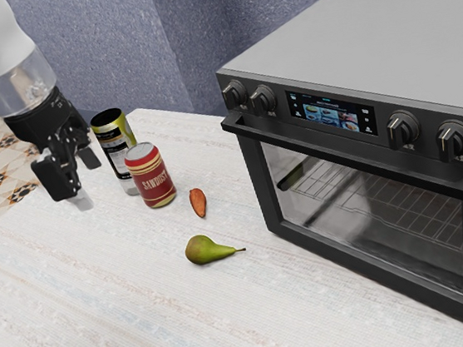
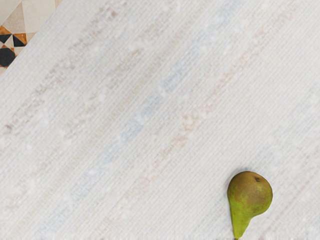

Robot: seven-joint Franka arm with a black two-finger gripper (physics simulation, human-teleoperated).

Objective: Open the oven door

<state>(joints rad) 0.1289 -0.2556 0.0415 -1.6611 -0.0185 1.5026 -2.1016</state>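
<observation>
High over the far-left part of the table, my gripper (image 1: 78, 176) hangs with its two black fingers apart and no object between them. The oven (image 1: 366, 28) stands at the exterior view's right, well away from the hand. Its door (image 1: 376, 270) is shut, a dark frame around a glass pane with wire racks visible behind it. Along the door's top edge runs a black bar handle (image 1: 355, 157), which the gripper does not touch.
Near the hand stand a yellow-green can (image 1: 116, 149) and a red can (image 1: 151, 176). A reddish-orange item (image 1: 198, 202) and a green pear (image 1: 205, 250) lie between them and the oven. The pear (image 2: 250, 195) rests on the white table (image 2: 125, 120).
</observation>
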